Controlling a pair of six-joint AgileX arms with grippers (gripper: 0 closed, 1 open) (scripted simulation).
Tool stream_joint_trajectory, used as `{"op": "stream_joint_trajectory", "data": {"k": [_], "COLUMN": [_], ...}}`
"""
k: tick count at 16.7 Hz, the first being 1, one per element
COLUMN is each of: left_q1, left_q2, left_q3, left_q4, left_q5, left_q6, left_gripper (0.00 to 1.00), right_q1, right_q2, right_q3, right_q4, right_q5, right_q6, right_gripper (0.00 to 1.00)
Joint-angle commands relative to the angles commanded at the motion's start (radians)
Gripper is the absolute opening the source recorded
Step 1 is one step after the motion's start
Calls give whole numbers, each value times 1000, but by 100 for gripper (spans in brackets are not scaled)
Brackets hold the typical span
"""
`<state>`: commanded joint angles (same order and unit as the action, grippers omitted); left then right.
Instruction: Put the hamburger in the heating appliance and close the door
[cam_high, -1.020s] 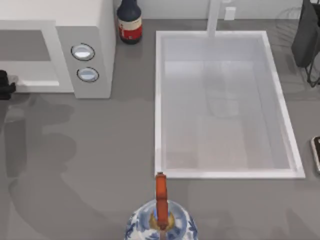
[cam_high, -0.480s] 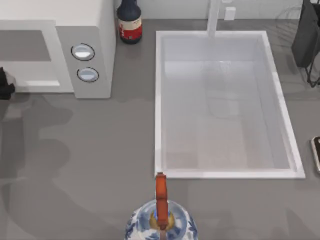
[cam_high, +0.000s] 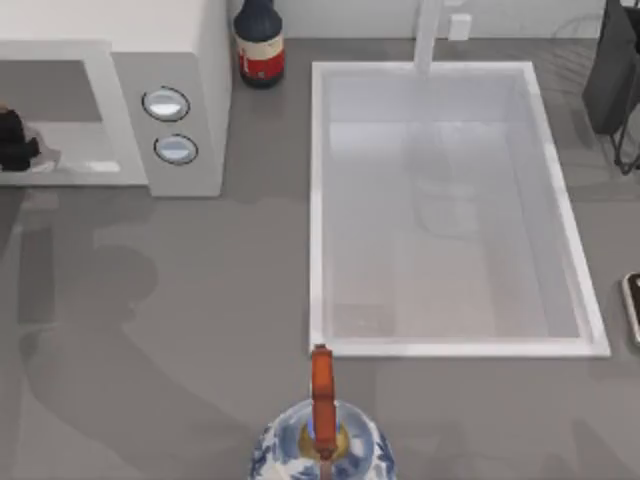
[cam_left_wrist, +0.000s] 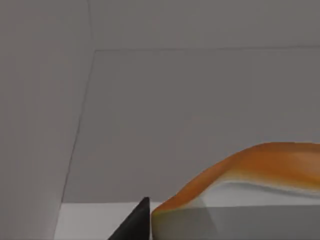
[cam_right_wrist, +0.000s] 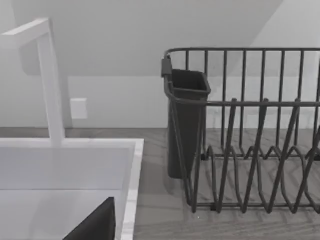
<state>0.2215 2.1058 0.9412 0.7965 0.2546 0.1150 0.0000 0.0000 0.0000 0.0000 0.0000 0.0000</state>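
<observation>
Hamburger (cam_left_wrist: 260, 170) looks light and soft, best pinched gently at its sides, and the left gripper (cam_high: 12, 140) at the microwave (cam_high: 180, 60) mouth appears clamped on it.

Big white sink (cam_high: 318, 210) takes up the middle-right of the grey counter (cam_high: 200, 300), with a white faucet (cam_high: 428, 35) standing at its back edge. A dark bottle (cam_high: 259, 42) with a red and white label stands by the back wall, just left of the sink's back corner. A blue-and-white patterned kettle (cam_high: 322, 445) with a red-orange handle stands in front of the sink. A dark wire dish rack (cam_right_wrist: 250, 150) with a cutlery cup (cam_right_wrist: 186, 120) sits on the far right.
</observation>
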Motion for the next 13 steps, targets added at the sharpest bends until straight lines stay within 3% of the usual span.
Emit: {"op": "stream_joint_trajectory", "data": {"k": [7, 13], "left_q1": [-53, -54], "left_q2": [175, 339], "left_q3": [324, 572], "left_q4": [-196, -209], "left_q5": [-48, -52], "left_q6": [7, -24], "left_gripper": [0, 0], "right_q1": [0, 0], "right_q2": [0, 0], "right_q3": [0, 0], "right_q4": [0, 0], "right_q5": [0, 0], "right_q6": [0, 0], "right_gripper": [100, 100]}}
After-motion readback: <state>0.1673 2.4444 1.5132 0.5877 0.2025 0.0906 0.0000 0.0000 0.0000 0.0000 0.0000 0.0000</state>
